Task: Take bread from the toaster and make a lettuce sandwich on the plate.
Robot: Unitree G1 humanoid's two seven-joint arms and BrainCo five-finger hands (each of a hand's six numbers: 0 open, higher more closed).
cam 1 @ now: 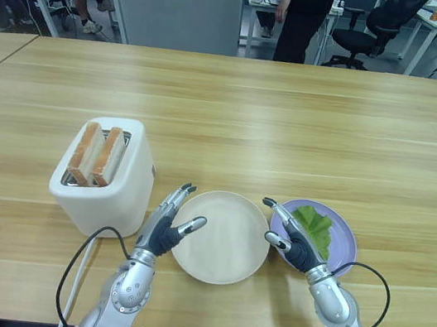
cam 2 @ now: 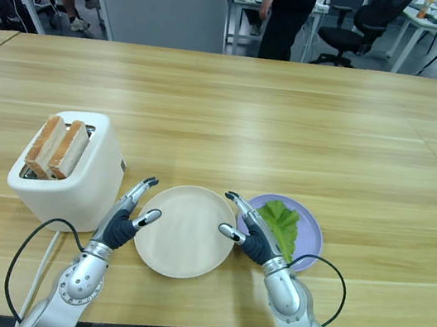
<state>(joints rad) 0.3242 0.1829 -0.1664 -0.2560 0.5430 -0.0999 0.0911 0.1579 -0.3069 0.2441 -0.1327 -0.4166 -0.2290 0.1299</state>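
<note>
A white toaster (cam 1: 106,182) stands at the near left of the wooden table with two slices of bread (cam 1: 98,154) upright in its slots. To its right lies a bare cream plate (cam 1: 223,236). A green lettuce leaf (cam 1: 314,229) rests on a purple plate (cam 1: 344,239) further right. My left hand (cam 1: 164,226) is open at the cream plate's left rim, between it and the toaster. My right hand (cam 1: 291,241) is open between the two plates, over the purple plate's left edge. Neither hand holds anything.
A white cable (cam 1: 76,261) runs from the toaster off the near table edge. The table (cam 1: 290,134) stretches wide and bare behind the plates. Office desks and chairs stand in the room beyond.
</note>
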